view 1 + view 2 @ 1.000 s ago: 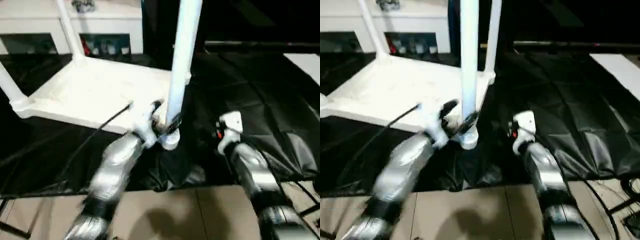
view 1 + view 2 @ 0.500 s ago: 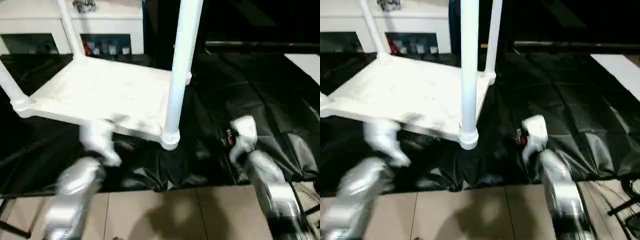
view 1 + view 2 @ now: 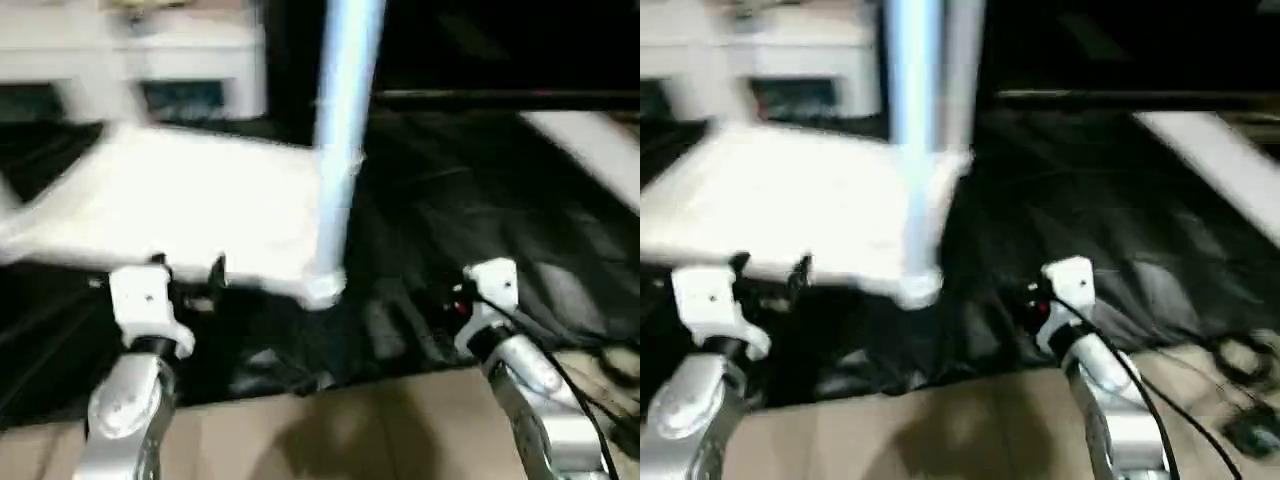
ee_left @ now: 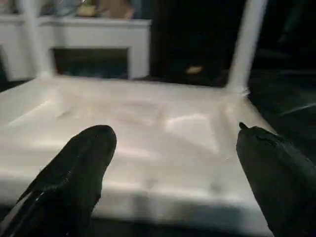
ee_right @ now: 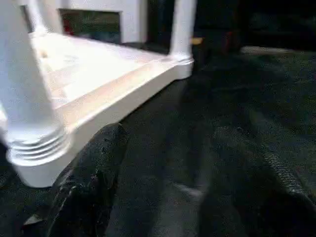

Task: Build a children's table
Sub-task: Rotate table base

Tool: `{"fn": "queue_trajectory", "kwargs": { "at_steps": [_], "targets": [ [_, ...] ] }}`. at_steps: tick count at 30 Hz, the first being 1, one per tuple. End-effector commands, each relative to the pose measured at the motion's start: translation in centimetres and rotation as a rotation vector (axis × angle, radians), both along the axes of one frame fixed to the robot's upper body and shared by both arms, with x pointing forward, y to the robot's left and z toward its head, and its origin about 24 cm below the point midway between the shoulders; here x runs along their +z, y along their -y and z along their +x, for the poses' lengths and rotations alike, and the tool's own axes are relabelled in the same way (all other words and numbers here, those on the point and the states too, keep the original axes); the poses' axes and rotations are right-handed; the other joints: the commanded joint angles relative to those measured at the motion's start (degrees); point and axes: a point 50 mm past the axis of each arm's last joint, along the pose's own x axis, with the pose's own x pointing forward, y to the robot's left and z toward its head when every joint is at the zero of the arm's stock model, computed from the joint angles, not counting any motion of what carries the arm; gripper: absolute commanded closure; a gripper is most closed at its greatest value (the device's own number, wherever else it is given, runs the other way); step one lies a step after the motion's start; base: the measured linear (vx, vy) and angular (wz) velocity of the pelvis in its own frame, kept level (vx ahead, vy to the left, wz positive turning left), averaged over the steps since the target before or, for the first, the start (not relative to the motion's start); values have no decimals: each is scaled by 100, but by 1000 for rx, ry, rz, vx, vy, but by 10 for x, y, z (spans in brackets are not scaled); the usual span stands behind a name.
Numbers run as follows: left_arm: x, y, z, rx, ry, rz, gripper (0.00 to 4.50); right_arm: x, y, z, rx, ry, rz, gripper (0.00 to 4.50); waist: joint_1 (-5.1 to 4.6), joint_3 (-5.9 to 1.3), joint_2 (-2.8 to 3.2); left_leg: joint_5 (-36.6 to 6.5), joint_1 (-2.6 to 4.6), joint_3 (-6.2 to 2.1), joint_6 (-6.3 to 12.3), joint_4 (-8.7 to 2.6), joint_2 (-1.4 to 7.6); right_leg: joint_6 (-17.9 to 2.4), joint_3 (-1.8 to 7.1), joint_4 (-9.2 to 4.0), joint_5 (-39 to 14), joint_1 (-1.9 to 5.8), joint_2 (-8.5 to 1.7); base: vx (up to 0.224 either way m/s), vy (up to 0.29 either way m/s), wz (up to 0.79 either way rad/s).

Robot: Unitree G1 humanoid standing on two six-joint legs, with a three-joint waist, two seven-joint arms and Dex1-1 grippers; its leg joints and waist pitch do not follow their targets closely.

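**Trainee:** Tabletop first: where is it, and how will it handle for you?

**Instructor:** You have the children's table upside down on the black sheet covering the work table, tabletop flat, legs pointing up. The near leg stands in the corner socket closest to you, and another leg rises at a far corner. Expect it to be light hollow plastic: stiff enough to keep its shape, but smooth and slippery, and it will probably slide on that sheet if you shove it.

**Trainee:** Where should I take hold?

**Instructor:** Low on a leg, just above the ribbed collar at the socket, so a push goes straight down without levering the joint. For turning the whole thing over, the tabletop's rim is your better grip; it looks thin enough for the fingers to straddle.

**Trainee:** And the end effectors?

**Instructor:** Your left end effector is spread wide, fingers side by side at the near rim and touching nothing. Your right end effector is also spread, somewhat less, hanging over the black sheet just beside the near corner socket, gripping nothing.

**Trainee:** Anything behind to mind?

**Instructor:** A white cabinet stands beyond the table, well apart.
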Motion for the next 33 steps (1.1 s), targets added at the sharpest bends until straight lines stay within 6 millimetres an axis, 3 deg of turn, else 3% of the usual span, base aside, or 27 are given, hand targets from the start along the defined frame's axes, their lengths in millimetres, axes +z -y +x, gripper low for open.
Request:
{"fn": "queue_trajectory", "kwargs": {
  "at_steps": [1, 2, 3, 4, 5, 6, 7, 8, 9, 11, 12, 13, 14, 15, 16, 18, 19, 20, 21, 22, 23, 24, 25, 26, 27, 29, 33],
  "targets": [
    [-2, 0, -3, 16, -18, -5, 5, 5, -1, 4, 5, 8, -13, 125, 144, -136, -44, -2470, -226, 85, 703, 350, -364, 390, 172, -1281, -6025, 28, -792, 46, -22, 39],
    [-2, 0, -4, 16, -17, -4, 5, 6, -1, 4, 11, 9, -18, 125, 94, -144, -93, -1774, -289, 47, 788, 698, -309, 190, 187, -1406, -6501, 58, -1054, 85, 18, 52],
    [-3, 1, -4, 16, -21, -3, 5, 5, -2, 4, 15, 9, -21, 125, 129, -257, -53, -1108, -741, -90, 900, 664, -107, -253, 277, -1229, -5764, 586, -1254, 123, 41, 55],
    [-3, 1, -5, 15, -24, -5, 5, 5, -2, 4, 19, 6, -21, 125, 196, -211, 40, -1140, -675, -108, 999, 379, -44, -530, 51, -1207, -4905, 624, -1066, 123, 41, 55],
    [-4, 1, -5, 16, -26, -3, 5, 5, -3, 4, 21, 6, -24, 125, 160, -244, 182, -1170, -777, -192, 1139, 65, -98, -600, -236, -1033, -3881, 787, -630, 148, 47, 56],
    [-4, 2, -6, 17, -29, -1, 5, 5, -3, 3, 23, 8, -30, 125, 158, -265, 238, -1213, -650, -213, 1225, -38, -165, -625, -335, -1003, -3415, 762, -436, 219, 31, 67],
    [-4, 2, -6, 18, -29, -6, 5, 4, -2, 3, 8, -2, -17, 125, -70, -407, 437, -1609, 362, -414, 1188, -243, 149, -885, -289, -569, -2255, 151, -4, 219, 31, 67],
    [-4, 2, -6, 18, -29, -10, 5, 4, -1, 3, -4, -10, -6, 125, -201, -373, 363, -1854, 548, -772, 1411, -422, 416, -883, -218, -160, -1532, -56, 142, 256, 6, 58],
    [-4, 2, -6, 17, -30, -7, 5, 4, -1, 3, -8, -15, -1, 125, -173, -412, 343, -1502, 824, -990, 1859, -439, 737, -522, 57, 306, -840, -450, 86, 224, 0, 19],
    [-4, 2, -6, 18, -31, -8, 5, 3, 0, 2, -5, -17, -2, 125, -139, -358, 281, -559, 739, -865, 2604, -391, 632, -58, 210, 572, -328, -772, -27, 212, -5, 12],
    [-4, 2, -6, 18, -33, -6, 5, 3, -1, 2, 1, -16, -7, 125, -101, -293, 197, -345, 553, -553, 2714, -498, 392, -97, 237, 478, 134, -770, -24, 191, -32, -3],
    [-4, 2, -7, 17, -34, -4, 5, 3, -1, 1, 5, -17, -8, 125, -104, -355, -29, -662, 392, -220, 2359, -355, -83, -388, 431, -106, 547, -509, -136, 191, -32, -3],
    [-4, 2, -7, 17, -34, -4, 5, 3, -1, 1, 5, -17, -8, 125, -35, -412, -192, -1102, 193, -50, 2131, -190, -396, -419, 696, -278, 149, -154, -197, 187, -63, 12],
    [-5, 3, -7, 18, -38, -5, 5, 2, -1, 1, 9, -19, -16, 125, 215, -318, -268, -1579, 133, 78, 1604, 555, -783, -1224, 1445, -987, -2534, 118, -723, 209, -54, 20],
    [-5, 4, -7, 8, -40, -27, 5, 1, 1, 0, 9, -22, -19, 125, 295, -413, -267, -967, -253, -201, 1217, 905, -625, -2155, 1641, -876, -2736, 587, -907, 209, -54, 20],
    [-7, 10, -6, -74, -56, -19, 5, 2, 8, 0, 5, -20, -28, 125, 313, -370, -293, -111, -590, -338, 772, 994, -571, -2735, 1537, -658, -180, 644, -697, 197, -3, 13],
    [-7, 13, -5, -105, -52, -10, 5, 3, 10, 0, 4, -21, -30, 125, 376, -393, -192, 502, -597, -375, 646, 769, -478, -2817, 1366, -565, 1401, 517, -565, 177, 4, 18],
    [-7, 15, -4, -149, -46, -11, 5, 3, 12, 0, 9, -21, -26, 125, 364, -373, -38, 1288, -562, -341, 708, 196, -362, -2416, 926, -424, 1870, 334, -170, 122, 3, 18],
    [-6, 17, -3, -215, -41, -32, 5, 5, 15, 0, 17, -19, -23, 125, 392, -435, 109, 1914, -503, -314, 786, -46, -301, -2037, 732, -258, 2014, 286, 17, 0, 0, 0],
    [-5, 18, -2, -250, -40, -48, 5, 6, 16, 0, 23, -18, -21, 125, 323, -450, 366, 2223, -297, -535, 1260, -81, 124, -1160, 529, 29, 1697, -143, 280, 0, 0, 0],
    [-4, 20, 0, -307, -33, -63, 5, 7, 18, 0, 39, -20, -16, 125, 297, -521, 388, 2365, -113, -681, 1432, -35, 438, -914, 592, 127, 1296, -303, 142, 0, 0, 0],
    [-3, 23, 3, -413, -40, -55, 5, 8, 21, 0, 68, -28, -11, 125, 352, -544, 344, 3126, -75, -726, 1654, 50, 523, -717, 719, 79, 1330, -383, -85, 62, 52, 11],
    [-3, 26, 4, -484, -46, -45, 5, 9, 24, -1, 89, -33, -7, 125, 387, -581, 247, 3304, -160, -553, 1635, 113, 251, -637, 725, -61, 1682, -307, -115, 62, 52, 11],
    [-4, 29, 8, -605, -79, -9, 5, 11, 30, -2, 132, -47, -17, 125, 451, -517, 165, 2513, -361, -324, 1383, 70, -45, -705, 726, -157, 1876, -179, -122, 11, 57, -4],
    [-4, 32, 11, -678, -102, 9, 5, 12, 34, -2, 156, -51, -31, 125, 465, -499, 124, 1953, -448, -257, 1251, 18, -111, -726, 739, -179, 1838, -82, -133, 0, 0, 0],
    [-3, 33, 17, -751, -123, 37, 5, 15, 42, -2, 174, -53, -54, 125, 506, -429, 163, -244, -376, -164, 707, -187, -16, -1000, 749, -323, 642, -65, -207, -32, 4, 0],
    [-4, 32, 34, -777, -150, 92, 5, 22, 56, 1, 168, -39, -113, 125, 357, -372, 216, -1623, -331, -120, 329, -365, 17, -1098, 736, -458, -894, -63, -219, -60, 6, -3]
  ]
}}
